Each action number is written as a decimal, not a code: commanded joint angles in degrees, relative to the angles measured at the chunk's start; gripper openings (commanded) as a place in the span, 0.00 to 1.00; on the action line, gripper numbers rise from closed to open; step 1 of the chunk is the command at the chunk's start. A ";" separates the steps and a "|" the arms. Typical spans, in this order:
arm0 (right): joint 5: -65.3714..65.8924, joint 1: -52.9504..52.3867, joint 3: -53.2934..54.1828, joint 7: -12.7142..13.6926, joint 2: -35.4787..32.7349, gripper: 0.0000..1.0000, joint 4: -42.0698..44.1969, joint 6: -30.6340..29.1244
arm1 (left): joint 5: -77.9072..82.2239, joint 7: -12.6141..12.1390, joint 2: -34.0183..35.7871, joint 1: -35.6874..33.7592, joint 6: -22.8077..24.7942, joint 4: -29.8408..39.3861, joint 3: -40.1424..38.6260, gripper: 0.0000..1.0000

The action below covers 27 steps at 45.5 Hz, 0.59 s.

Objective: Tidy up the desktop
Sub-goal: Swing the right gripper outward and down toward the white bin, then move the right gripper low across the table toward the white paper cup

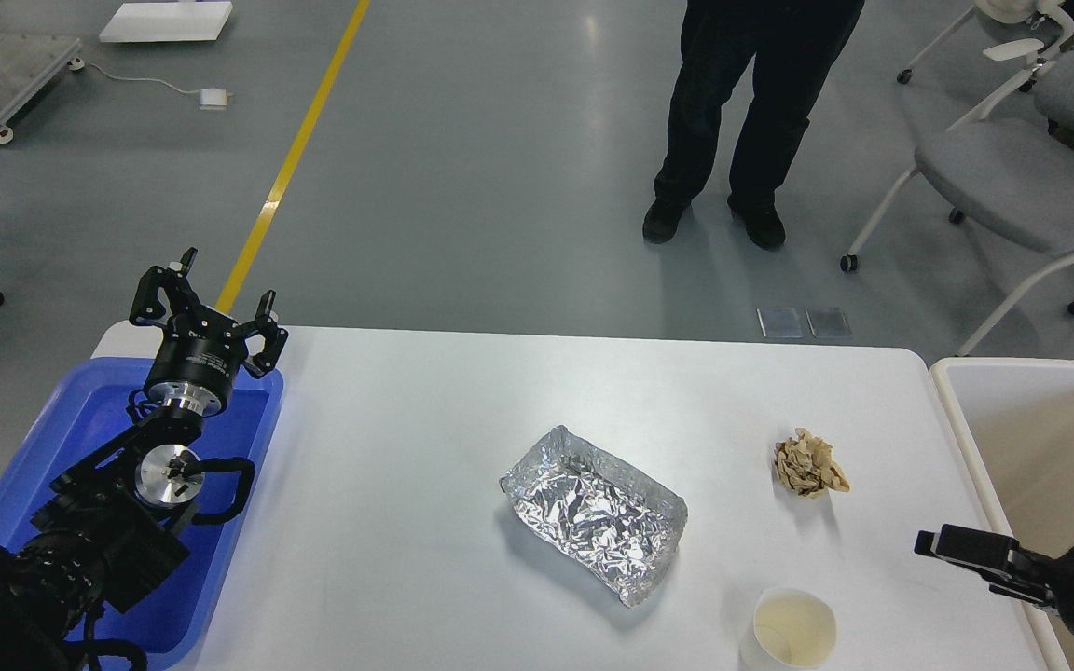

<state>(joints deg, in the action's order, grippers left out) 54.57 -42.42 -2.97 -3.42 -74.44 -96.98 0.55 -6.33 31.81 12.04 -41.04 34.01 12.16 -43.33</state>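
Observation:
The white desktop (425, 419) holds a crumpled foil tray (593, 513) in the middle, a crumpled brown paper ball (809, 464) to its right, and a white paper cup (793, 629) at the near edge. My left gripper (206, 298) is open and empty, held above the far end of the blue tray (52, 447). My right gripper (961, 564) is open and empty at the desktop's right edge. It is right of the cup and nearer to me than the paper ball, and touches neither.
An off-white bin (1040, 438) stands against the desktop's right side. A person (751, 112) stands beyond the far edge. Office chairs (1022, 177) are at the back right. A yellow floor line (295, 158) runs at the back left.

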 commanded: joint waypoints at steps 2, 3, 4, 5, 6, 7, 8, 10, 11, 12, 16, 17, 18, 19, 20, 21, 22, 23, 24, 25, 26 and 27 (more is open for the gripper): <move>2.82 -0.73 -3.88 -0.01 -2.99 1.00 -2.34 -0.12 | 0.00 0.01 0.00 0.00 0.09 0.06 0.00 1.00; 2.82 -0.73 -4.32 -0.01 -2.91 1.00 -2.34 -0.12 | 0.00 0.01 0.00 0.00 0.09 0.06 0.00 1.00; 2.82 -0.82 -4.76 -0.01 -2.91 1.00 -2.34 -0.20 | 0.00 0.01 0.00 0.00 0.09 0.06 0.00 1.00; 2.82 -0.99 -5.46 -0.01 -2.91 1.00 -2.34 -0.20 | 0.00 0.01 0.00 0.00 0.09 0.06 0.00 1.00; 2.82 -1.26 -5.90 -0.01 -2.91 1.00 -2.34 -0.29 | 0.00 0.01 0.00 0.00 0.09 0.06 0.00 1.00; 2.82 -1.69 -6.34 -0.10 -2.82 1.00 -2.34 -0.38 | 0.00 0.01 0.00 0.00 0.09 -0.03 0.00 1.00; 2.82 -2.31 -6.78 -0.10 -2.73 1.00 -2.34 -0.38 | 0.00 -0.08 0.00 0.00 0.09 0.06 0.00 1.00; 2.82 -3.80 -7.92 -0.01 -2.64 1.00 -2.25 -0.38 | 0.00 0.01 0.00 0.00 0.09 -0.03 0.00 1.00; 2.73 -4.68 -8.53 -0.10 -2.64 1.00 -2.25 -0.47 | 0.00 0.01 0.00 0.00 0.09 -0.03 0.00 1.00; 2.73 -5.73 -9.15 -0.10 -2.64 1.00 -2.25 -0.38 | 0.00 0.01 0.00 0.00 0.00 0.06 0.00 1.00; 2.03 -10.39 -11.61 -0.10 -2.73 1.00 -2.25 -0.47 | 0.00 0.01 0.00 0.00 0.00 0.06 0.00 1.00; 2.03 -11.36 -12.14 -0.01 -2.73 1.00 -2.25 -0.47 | 0.00 0.01 0.00 0.00 0.00 0.06 0.00 1.00; 1.94 -12.41 -12.75 -0.01 -2.64 1.00 -2.25 -0.47 | 0.00 0.01 0.00 0.00 0.09 0.06 0.00 1.00; 1.76 -13.47 -13.37 -0.01 -2.64 1.00 -2.25 -0.73 | 0.00 0.01 0.00 0.00 0.09 0.06 0.00 1.00; 1.33 -14.61 -13.90 -0.01 -2.55 1.00 -2.25 -0.99 | 0.00 0.01 0.00 0.00 0.09 0.06 0.00 1.00; 0.63 -15.58 -14.42 -0.01 -2.38 1.00 -2.16 -1.43 | 0.00 0.01 0.00 0.00 0.09 0.06 0.00 1.00; -0.25 -16.63 -15.04 -0.01 -2.38 1.00 -2.16 -1.87 | 0.00 0.01 0.00 0.00 0.00 0.06 0.00 1.00; -1.13 -17.77 -15.65 -0.01 -2.29 1.00 -2.16 -2.40 | 0.00 0.01 0.00 0.00 0.09 0.06 0.00 1.00; -2.01 -18.83 -16.27 -0.01 -2.29 1.00 -2.25 -2.92 | 0.00 0.01 0.00 0.00 0.09 -0.03 0.00 1.00; -2.63 -19.79 -16.88 -0.01 -2.12 1.00 -2.16 -3.54 | 0.00 -0.08 0.00 0.00 0.09 0.06 0.00 1.00; -3.15 -20.76 -17.67 -0.01 -1.77 1.00 -2.16 -3.98 | 0.00 -0.08 0.00 0.00 0.09 0.06 0.00 1.00; -3.51 -21.64 -18.46 -0.01 -1.33 1.00 -2.16 -4.24 | 0.00 0.01 0.00 0.00 0.09 0.06 0.00 1.00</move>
<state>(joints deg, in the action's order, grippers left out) 55.26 -54.15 -14.83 -3.47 -76.86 -99.08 -0.75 -6.33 31.81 12.04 -41.04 34.08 12.20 -43.33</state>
